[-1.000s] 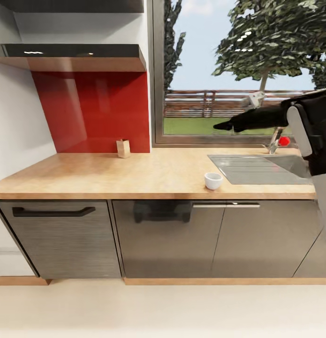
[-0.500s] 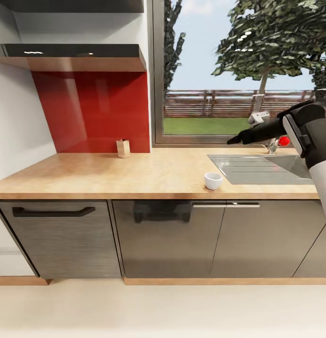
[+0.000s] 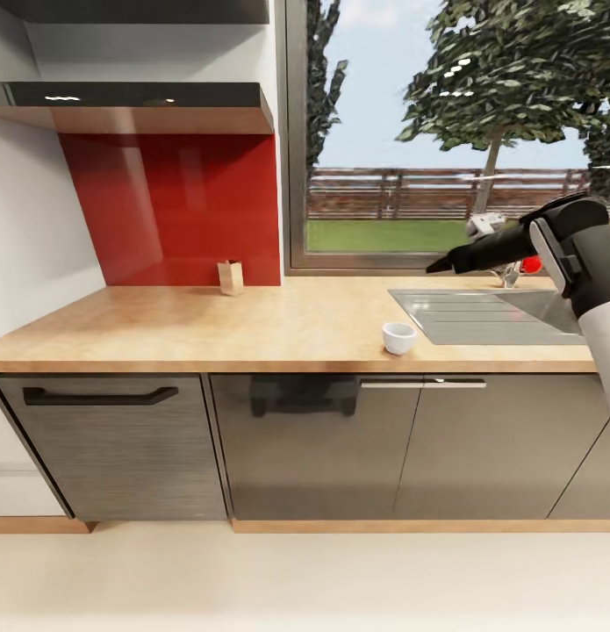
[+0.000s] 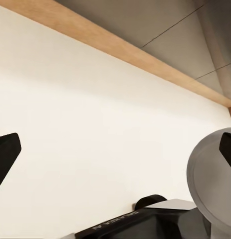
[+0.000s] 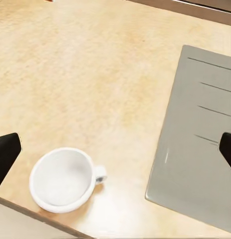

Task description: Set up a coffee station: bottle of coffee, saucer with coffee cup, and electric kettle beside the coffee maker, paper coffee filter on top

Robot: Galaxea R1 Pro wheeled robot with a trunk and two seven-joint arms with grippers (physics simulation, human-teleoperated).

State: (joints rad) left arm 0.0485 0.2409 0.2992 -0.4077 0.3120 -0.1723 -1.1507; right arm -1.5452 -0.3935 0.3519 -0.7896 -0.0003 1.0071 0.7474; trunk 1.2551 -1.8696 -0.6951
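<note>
Near the front edge of the kitchen countertop (image 3: 208, 329), just left of the grey sink drainboard (image 3: 480, 318), the coffee cup (image 3: 398, 337) is seen standing upright on the bare wood, apart from everything else. From the right wrist view the same coffee cup (image 5: 62, 179) is looked down into, its loop handle turned toward the ribbed drainboard (image 5: 195, 144) and its rim close to the counter's front edge.

The right arm is held out above the sink area, with the right gripper (image 3: 441, 262) pointing left and down toward the countertop, higher than the cup and further back over the counter. Its two black fingertips are seen at opposite edges of the right wrist view, wide apart, with nothing between them.

At the back of the worktop, against the red splashback (image 3: 173, 211), a small tan box-like object (image 3: 230, 276) is seen; what it is cannot be told. Above the splashback, the kitchen shelf (image 3: 133, 96) is mounted as a glossy black board. A tap with a red knob (image 3: 533, 263) is partly hidden behind the right arm.

The left gripper (image 4: 115, 149) is pointed at the pale floor beside the wooden plinth of the cabinets, its fingertips likewise spread to the frame edges and holding nothing.
</note>
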